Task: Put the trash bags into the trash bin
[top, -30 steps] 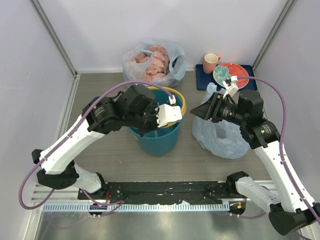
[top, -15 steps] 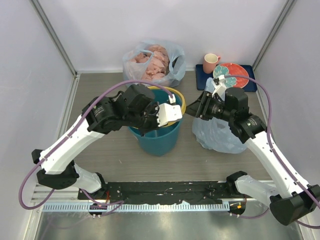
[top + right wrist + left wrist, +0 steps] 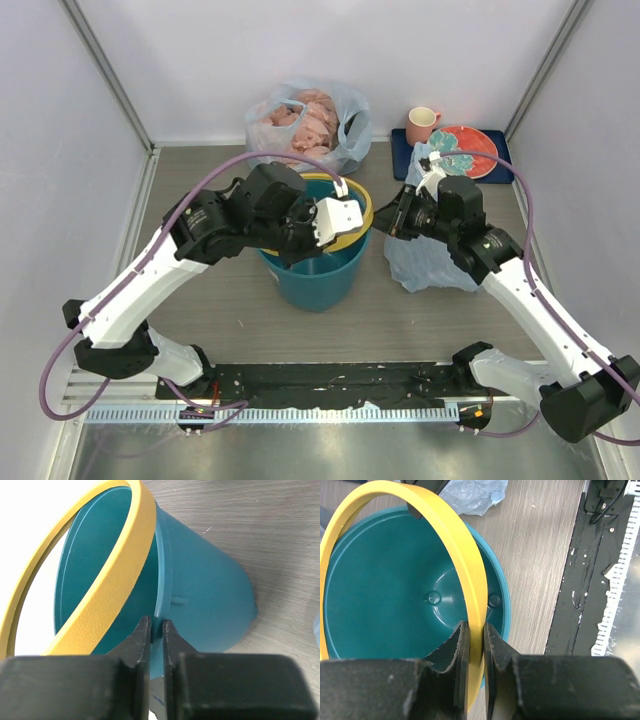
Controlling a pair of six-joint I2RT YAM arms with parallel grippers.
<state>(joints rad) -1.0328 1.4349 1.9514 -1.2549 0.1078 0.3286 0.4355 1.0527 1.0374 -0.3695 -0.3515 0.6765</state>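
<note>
The teal trash bin (image 3: 320, 275) stands upright mid-table and is empty inside (image 3: 395, 590). Its yellow rim ring (image 3: 358, 222) is tilted, raised off the bin on one side. My left gripper (image 3: 345, 232) is shut on the ring (image 3: 470, 565), which passes between its jaws (image 3: 476, 627). My right gripper (image 3: 390, 226) reaches the bin's right side, its jaws (image 3: 156, 622) closed on the bin's teal rim wall (image 3: 200, 580). The light-blue trash bag (image 3: 430, 265) lies crumpled on the table right of the bin, under my right arm; a corner shows in the left wrist view (image 3: 475, 492).
A clear whitish bag of pink lumps (image 3: 308, 125) sits behind the bin. A pink mug (image 3: 422, 125) and a red plate (image 3: 470, 150) rest on a blue mat (image 3: 402, 165) at the back right. Walls close in both sides; a black base strip (image 3: 330, 380) runs along the front.
My right gripper moved left to the bin and closed on its rim. The blue bag bunched up smaller under the arm. My left gripper tilted the yellow ring up a little.
</note>
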